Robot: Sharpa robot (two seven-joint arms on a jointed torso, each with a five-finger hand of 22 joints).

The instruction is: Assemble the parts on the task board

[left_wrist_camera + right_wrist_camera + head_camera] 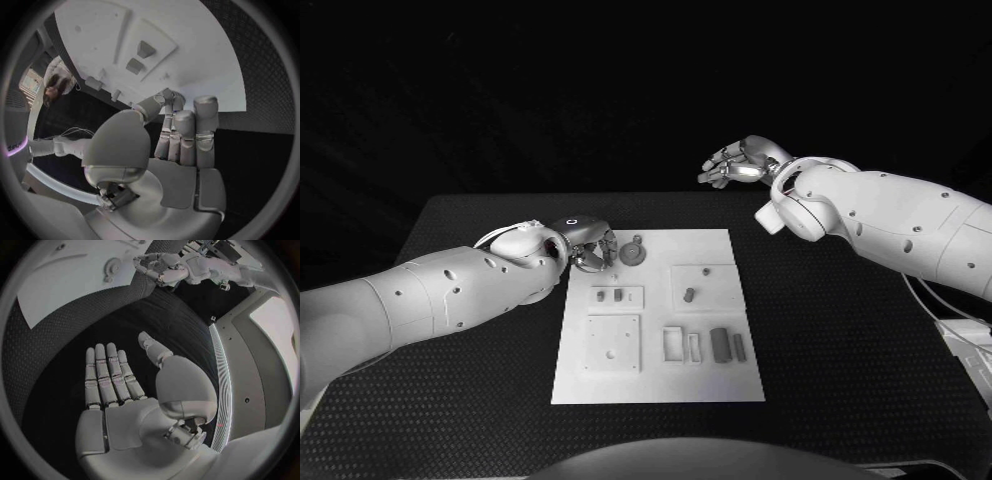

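right hand [119, 390]: empty, fingers straight | past black table's far edge | task board [69, 285] beyond

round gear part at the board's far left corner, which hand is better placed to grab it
Left. The left hand hovers right beside the gear part at the task board edge, while the right hand is raised beyond the board, open and empty.

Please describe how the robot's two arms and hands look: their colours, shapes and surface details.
Both arms are white, smooth and rounded, with small dark dots on the shells. The left hand and the right hand are silver metal with jointed, segmented fingers. Each palm carries a large rounded thumb base.
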